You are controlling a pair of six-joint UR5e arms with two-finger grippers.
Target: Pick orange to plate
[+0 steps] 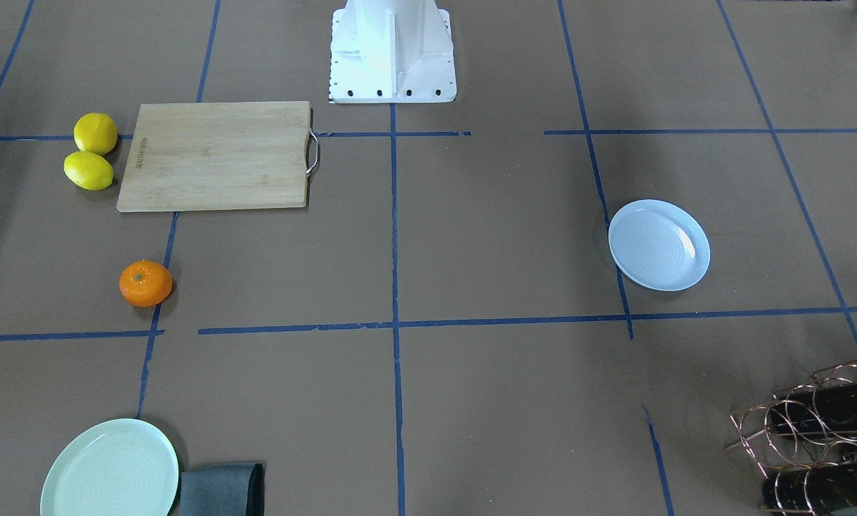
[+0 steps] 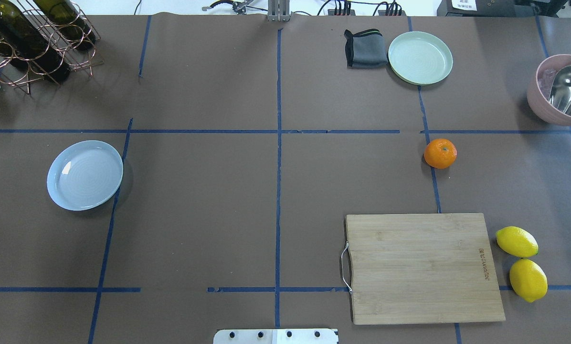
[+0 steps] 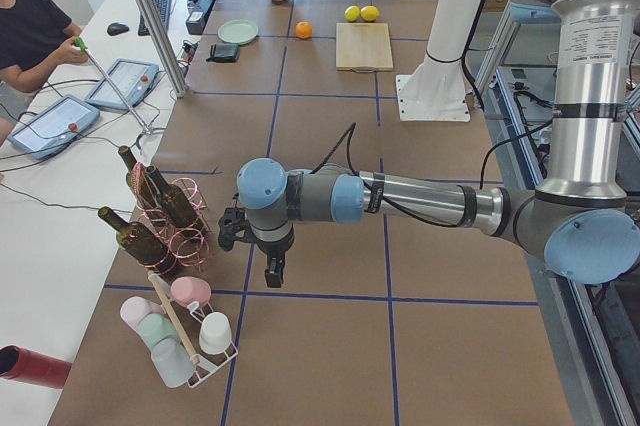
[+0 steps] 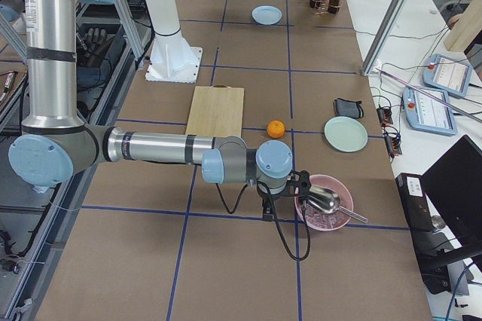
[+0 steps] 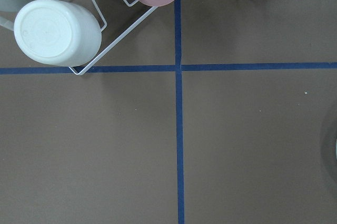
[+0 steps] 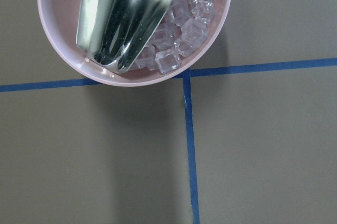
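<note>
The orange [image 2: 440, 153] is seen lying on the bare table, on a line of blue tape in the robot's right half. It sits between the green plate [image 2: 420, 58] and the cutting board [image 2: 421, 267] and touches neither. The bluish-white plate [image 2: 85, 175] is found in the robot's left half, well apart from the orange, and nothing is held in it. Nothing is held in the green plate either; a folded grey cloth [image 2: 364, 48] is laid just beside it. Two lemons [image 2: 516, 241] are set side by side next to the board.

A pink bowl [image 2: 543, 102] at the table's right end is filled with ice cubes [image 6: 184, 29], and a metal scoop [image 6: 124, 16] is rested in it. Dark bottles [image 2: 8, 28] are held in a copper wire rack [image 2: 75, 52] at the far left corner. Upturned cups, one of them white [image 5: 57, 32], are kept on a white wire stand.

The right gripper [image 4: 269, 208] is held well above the table beside the pink bowl, and the left gripper [image 3: 262, 264] just as clear of it near the bottle rack. Whether either gripper is spread or closed cannot be told, and nothing is seen in them.
</note>
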